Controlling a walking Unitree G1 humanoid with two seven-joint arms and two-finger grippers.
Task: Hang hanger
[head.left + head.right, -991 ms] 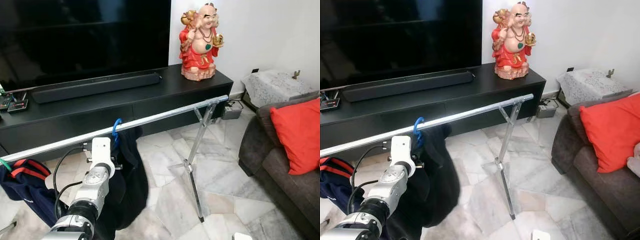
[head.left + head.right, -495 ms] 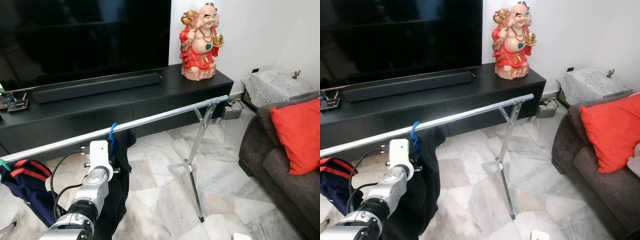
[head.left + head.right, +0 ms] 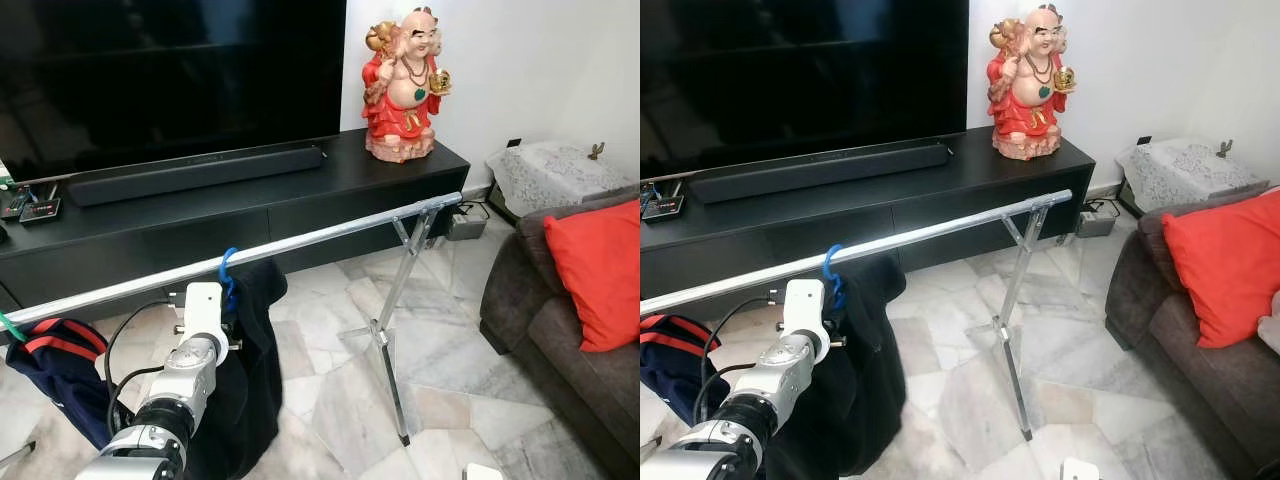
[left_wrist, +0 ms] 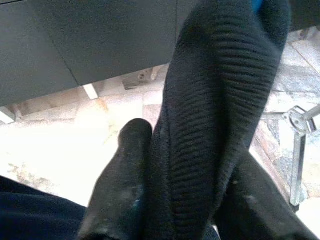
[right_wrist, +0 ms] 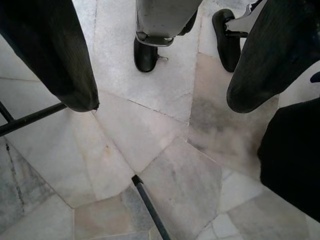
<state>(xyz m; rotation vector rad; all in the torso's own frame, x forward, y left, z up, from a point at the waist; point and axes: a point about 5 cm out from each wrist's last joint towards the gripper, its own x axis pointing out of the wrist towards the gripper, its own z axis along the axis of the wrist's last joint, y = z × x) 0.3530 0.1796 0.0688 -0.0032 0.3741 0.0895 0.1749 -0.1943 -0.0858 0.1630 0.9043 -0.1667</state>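
Left eye view: left hand (image 3: 215, 322) raised beside hanger (image 3: 229, 272)

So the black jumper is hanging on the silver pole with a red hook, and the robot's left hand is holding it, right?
Nearly. The hook is blue, not red, as the left eye view shows. The rest holds: the black jumper hangs from the silver pole, and in the left wrist view the left gripper has its fingers closed on the knit.
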